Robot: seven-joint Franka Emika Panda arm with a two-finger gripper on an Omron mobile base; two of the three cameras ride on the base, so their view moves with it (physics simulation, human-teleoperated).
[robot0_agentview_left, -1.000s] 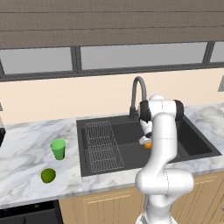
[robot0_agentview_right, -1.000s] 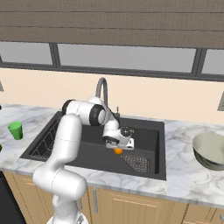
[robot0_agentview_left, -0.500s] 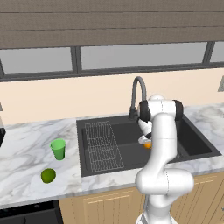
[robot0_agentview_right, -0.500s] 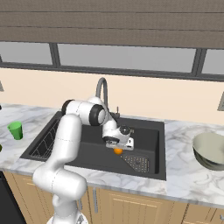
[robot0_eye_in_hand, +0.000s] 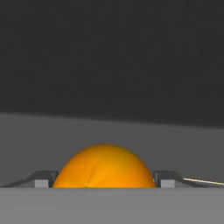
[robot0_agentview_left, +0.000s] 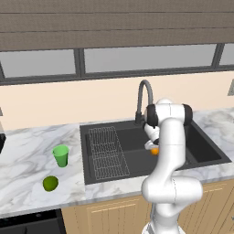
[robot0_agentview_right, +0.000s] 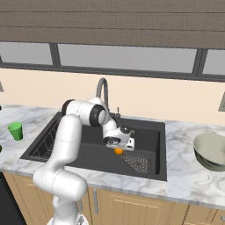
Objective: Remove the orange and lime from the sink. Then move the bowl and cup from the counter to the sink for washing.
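The orange [robot0_eye_in_hand: 104,168] lies low in the dark sink [robot0_agentview_left: 206,151], right of its middle, and also shows as the orange [robot0_agentview_right: 118,150] above the sink floor [robot0_agentview_right: 149,136]. My gripper [robot0_agentview_right: 118,148] reaches down into the basin, and its fingertips [robot0_eye_in_hand: 42,178] press against both sides of the fruit, so it is shut on it. The lime [robot0_agentview_left: 50,183] rests on the counter [robot0_agentview_left: 23,155] left of the sink. Behind it stands the light-green cup [robot0_agentview_left: 60,156], upright. The pale bowl [robot0_agentview_right: 211,150] sits on the counter to the right of the sink.
A curved grey faucet [robot0_agentview_left: 144,98] rises behind the basin, close to my arm. A wire rack [robot0_agentview_left: 107,153] fills the sink's left part and an angular perforated drain [robot0_agentview_right: 137,163] plate lies near the front right. The wall and window run behind the counter.
The jaws have narrowed onto the orange. The arm and the other things have stayed where they were.
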